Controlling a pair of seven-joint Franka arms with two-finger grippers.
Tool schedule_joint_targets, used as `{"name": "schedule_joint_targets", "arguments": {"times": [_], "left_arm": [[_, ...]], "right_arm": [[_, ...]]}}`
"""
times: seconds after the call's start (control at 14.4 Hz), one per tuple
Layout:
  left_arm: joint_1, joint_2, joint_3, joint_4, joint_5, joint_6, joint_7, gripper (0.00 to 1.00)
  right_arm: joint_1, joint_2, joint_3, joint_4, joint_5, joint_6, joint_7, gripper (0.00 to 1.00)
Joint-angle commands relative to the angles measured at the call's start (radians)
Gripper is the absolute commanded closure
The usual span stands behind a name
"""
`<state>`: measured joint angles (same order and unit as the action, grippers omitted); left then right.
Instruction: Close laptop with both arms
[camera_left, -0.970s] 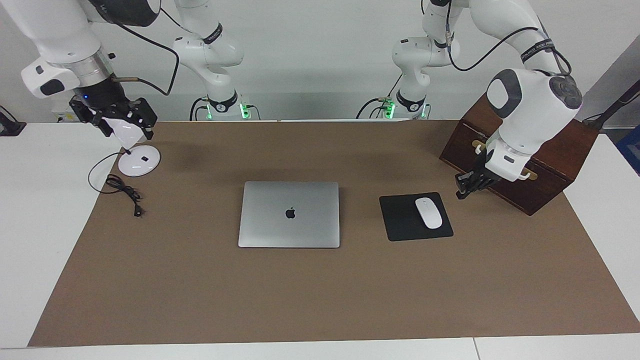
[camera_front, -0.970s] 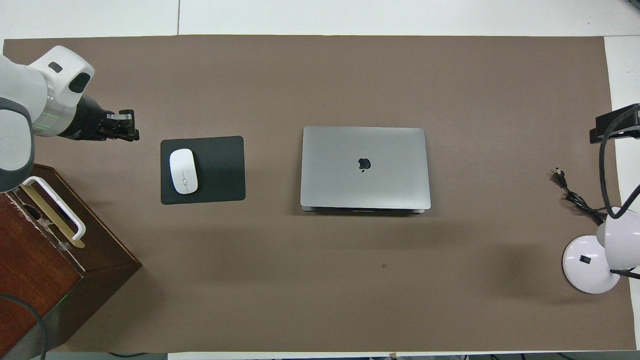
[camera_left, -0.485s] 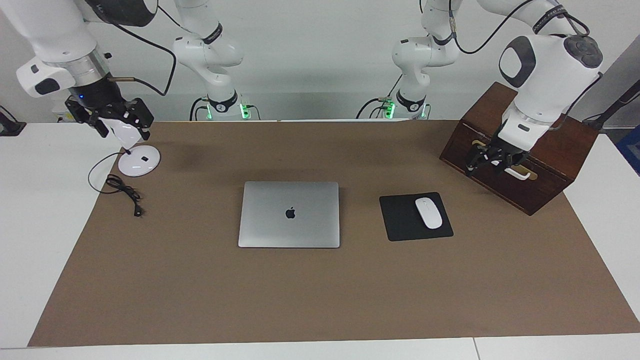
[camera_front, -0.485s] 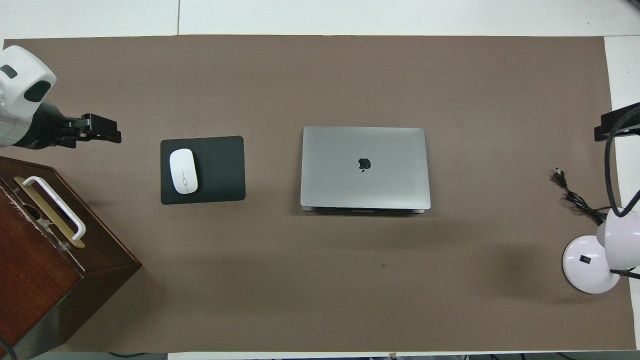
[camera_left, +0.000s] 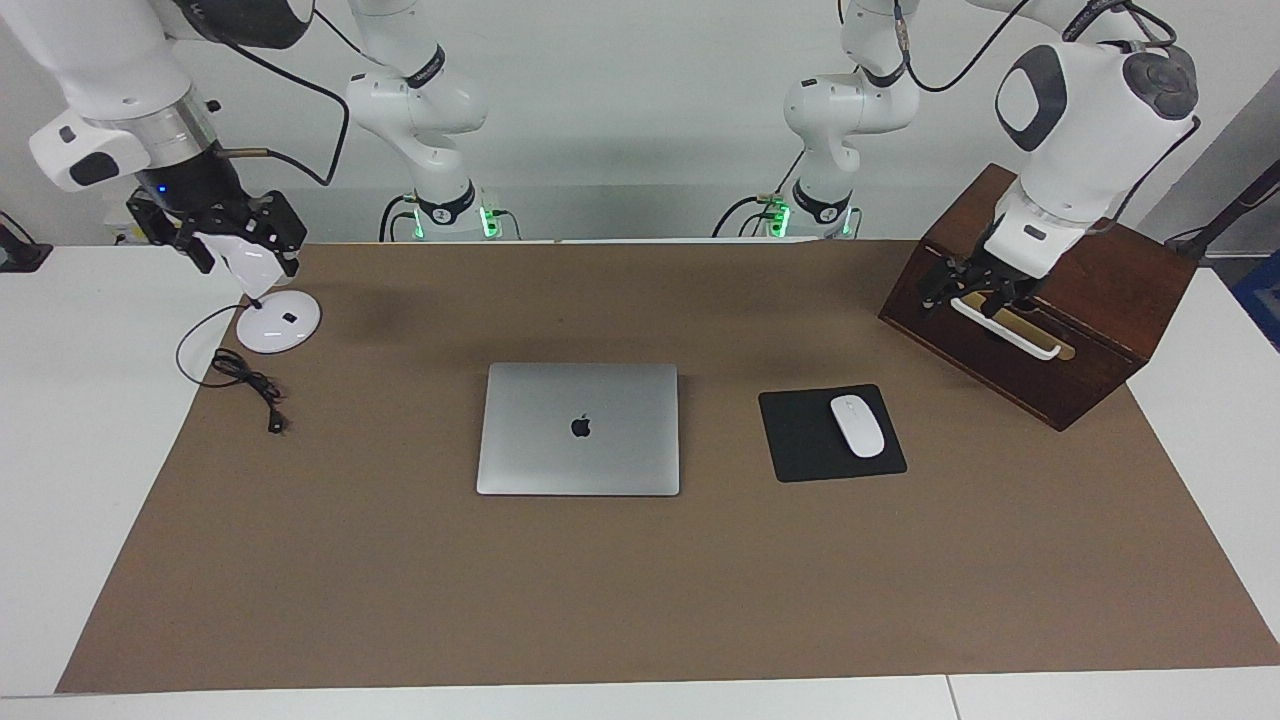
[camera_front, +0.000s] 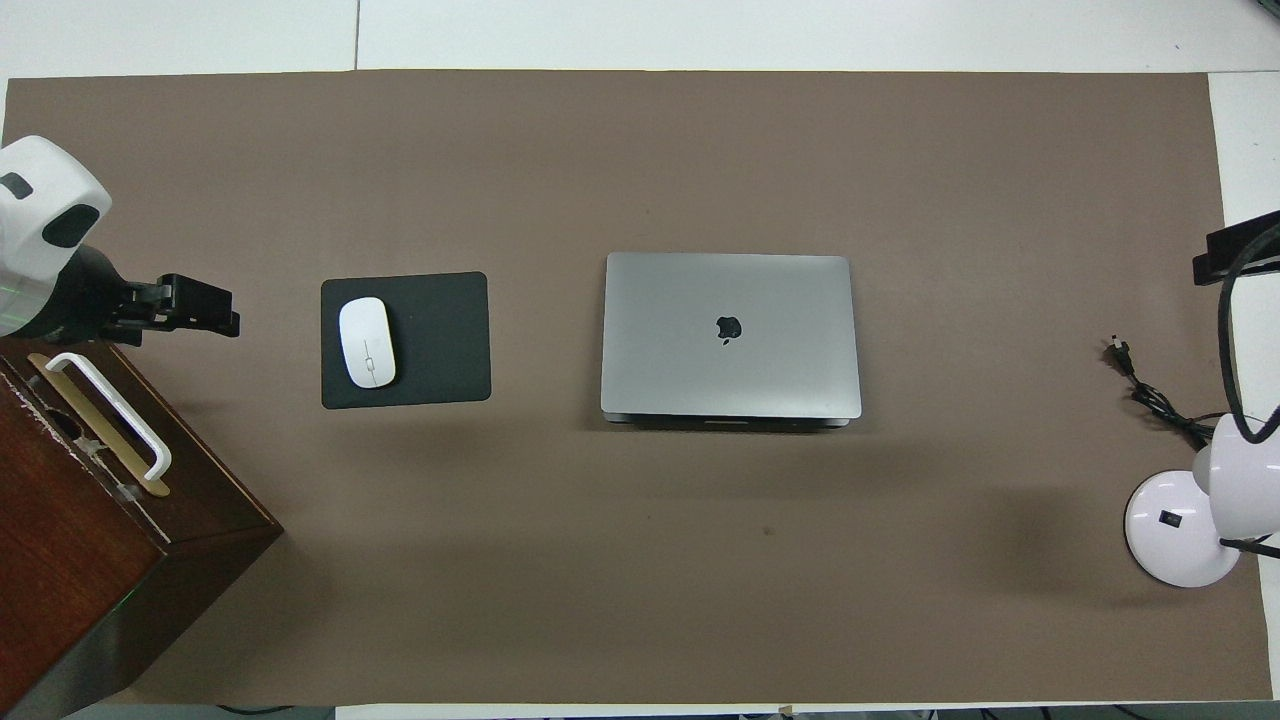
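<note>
The silver-grey laptop (camera_left: 579, 428) lies shut and flat in the middle of the brown mat, apple logo up; it also shows in the overhead view (camera_front: 730, 335). My left gripper (camera_left: 965, 288) hangs over the wooden box's front edge, just above its white handle (camera_left: 1003, 331), well away from the laptop; it also shows in the overhead view (camera_front: 205, 308). My right gripper (camera_left: 240, 238) is raised over the white lamp at the right arm's end of the table, and only its edge shows in the overhead view (camera_front: 1240, 248).
A dark wooden box (camera_left: 1100, 300) stands at the left arm's end. A black mouse pad (camera_left: 800, 440) with a white mouse (camera_left: 857, 426) lies beside the laptop. A white lamp base (camera_left: 278, 322) and a black cable (camera_left: 245, 380) lie at the right arm's end.
My left gripper has risen and drawn back from beside the mouse pad to over the box's handle. My right gripper has hardly moved. The laptop has not moved.
</note>
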<state>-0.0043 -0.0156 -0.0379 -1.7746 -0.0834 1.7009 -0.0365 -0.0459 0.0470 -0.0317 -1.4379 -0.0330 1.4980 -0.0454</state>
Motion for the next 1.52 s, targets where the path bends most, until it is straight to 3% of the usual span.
{"name": "schedule_joint_targets", "arguments": {"times": [0.0, 0.35, 0.49, 0.97, 1.46], "left_arm": [[0.007, -0.001, 0.001, -0.017, 0.017, -0.015, 0.010, 0.00], [0.000, 0.089, 0.006, 0.104, 0.017, -0.073, 0.010, 0.00], [-0.006, 0.109, 0.020, 0.156, 0.019, -0.133, 0.009, 0.00], [0.007, 0.080, -0.017, 0.142, 0.022, -0.193, -0.025, 0.00], [0.021, 0.062, -0.025, 0.129, 0.022, -0.127, -0.028, 0.00]], "right_arm": [[-0.006, -0.042, 0.006, -0.013, 0.013, -0.015, -0.044, 0.00], [-0.017, -0.127, 0.001, -0.166, 0.005, 0.062, -0.045, 0.00], [-0.019, -0.127, 0.001, -0.168, 0.005, 0.061, -0.045, 0.00], [-0.025, -0.130, 0.003, -0.174, 0.005, 0.054, -0.051, 0.00], [-0.025, -0.131, 0.003, -0.182, 0.005, 0.067, -0.053, 0.00]]}}
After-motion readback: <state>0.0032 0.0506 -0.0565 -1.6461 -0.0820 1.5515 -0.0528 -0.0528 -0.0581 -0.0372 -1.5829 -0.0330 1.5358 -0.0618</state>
